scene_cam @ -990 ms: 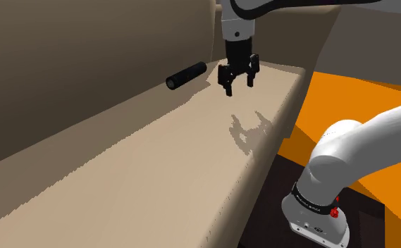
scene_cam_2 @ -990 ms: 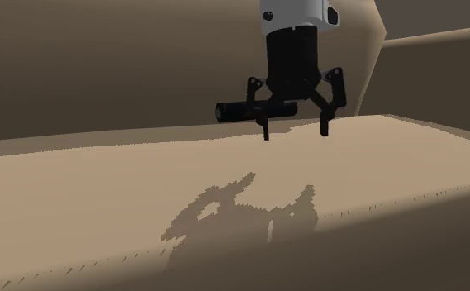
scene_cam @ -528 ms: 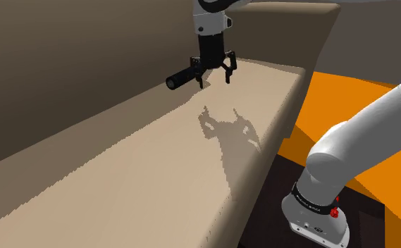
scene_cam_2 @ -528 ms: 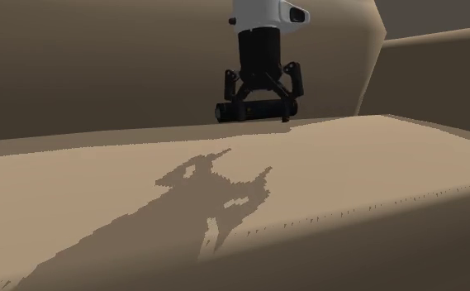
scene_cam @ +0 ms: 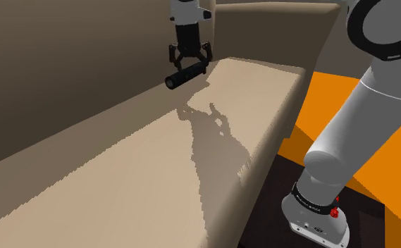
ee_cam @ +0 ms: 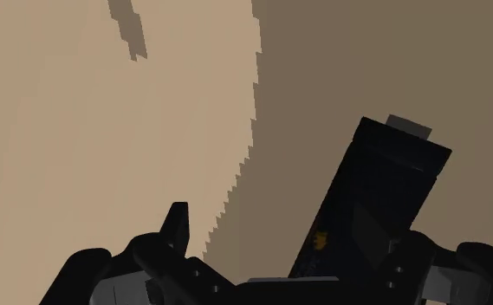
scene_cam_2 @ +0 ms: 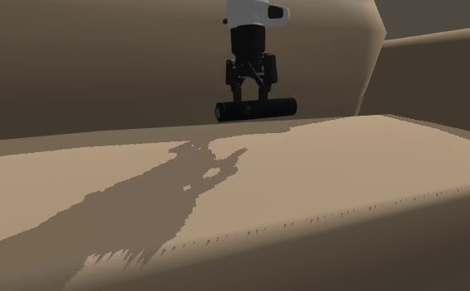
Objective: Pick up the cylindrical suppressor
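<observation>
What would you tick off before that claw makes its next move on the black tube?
1. The gripper above the black cylinder: ok.
2. Fingers apart: ok.
3. Cylinder centred between them: not ok; in the wrist view it looks well off to one side.
4. Fingers low enough to straddle it: cannot tell.
5. Cylinder lying flat on the tan surface: ok.
6. Room beside the brown wall: cannot tell.

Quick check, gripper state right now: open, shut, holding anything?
All-black two-finger gripper: open, holding nothing; in the wrist view one fingertip stands clear of the black cylindrical suppressor.
</observation>
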`<action>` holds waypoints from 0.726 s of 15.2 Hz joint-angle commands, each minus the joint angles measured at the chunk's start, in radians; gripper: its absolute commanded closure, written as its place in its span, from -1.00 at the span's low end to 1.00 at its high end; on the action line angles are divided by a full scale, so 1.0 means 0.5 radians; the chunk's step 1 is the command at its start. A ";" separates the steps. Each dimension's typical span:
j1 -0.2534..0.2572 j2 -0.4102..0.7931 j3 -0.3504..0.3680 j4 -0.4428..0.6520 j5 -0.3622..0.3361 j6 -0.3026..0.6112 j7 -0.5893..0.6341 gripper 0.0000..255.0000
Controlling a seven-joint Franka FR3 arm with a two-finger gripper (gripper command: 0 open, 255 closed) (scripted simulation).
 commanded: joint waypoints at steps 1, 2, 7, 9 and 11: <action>-0.010 0.173 0.016 0.202 -0.052 -0.029 0.245 -1.00; -0.011 0.252 0.015 0.305 -0.077 -0.049 0.348 -1.00; -0.009 0.343 0.000 0.350 -0.107 0.006 0.493 -1.00; -0.012 0.329 -0.001 0.279 -0.102 0.065 0.491 -1.00; -0.015 0.318 -0.003 0.210 -0.098 0.122 0.490 -1.00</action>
